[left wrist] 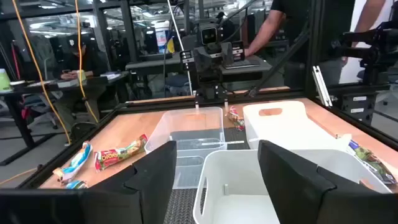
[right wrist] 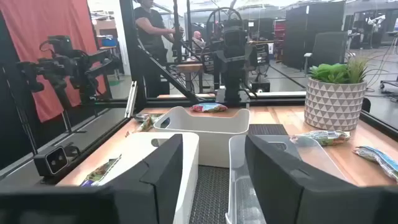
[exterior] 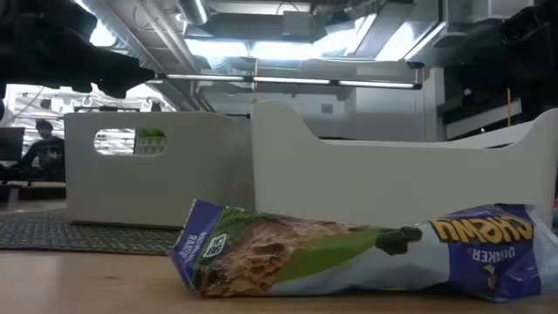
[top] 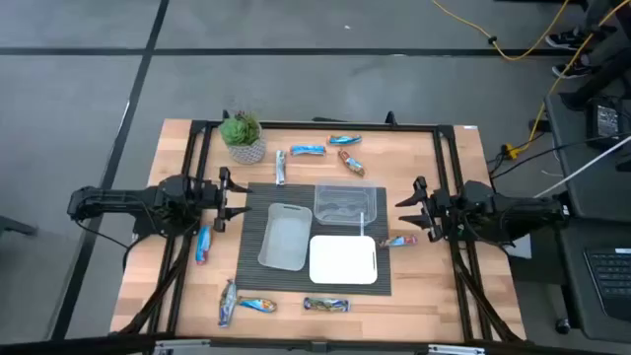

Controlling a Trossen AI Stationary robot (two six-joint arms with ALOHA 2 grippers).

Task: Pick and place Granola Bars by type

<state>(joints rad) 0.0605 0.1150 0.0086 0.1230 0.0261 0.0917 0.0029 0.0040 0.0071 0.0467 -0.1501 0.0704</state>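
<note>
On the counter (top: 434, 296): Granola Bars (top: 326, 304) lie scattered around three trays (top: 344, 259), ready for sorting.
Left gripper (top: 234, 195): jaws wide, empty, waiting beside the mat.
Right gripper (top: 412, 214): jaws wide, empty, near one bar (top: 397, 241).

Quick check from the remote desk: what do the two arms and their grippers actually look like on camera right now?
Both arms are dark, near black, jointed segments. The left gripper and right gripper each carry two fingers; the wrist views show these fingers as broad, flat, matte black slabs with angled edges. No markings are visible on them, but loose cables hang from the arms.

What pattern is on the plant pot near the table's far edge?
The plant pot is white with a dark diamond lattice, clearest in the right wrist view.
</note>
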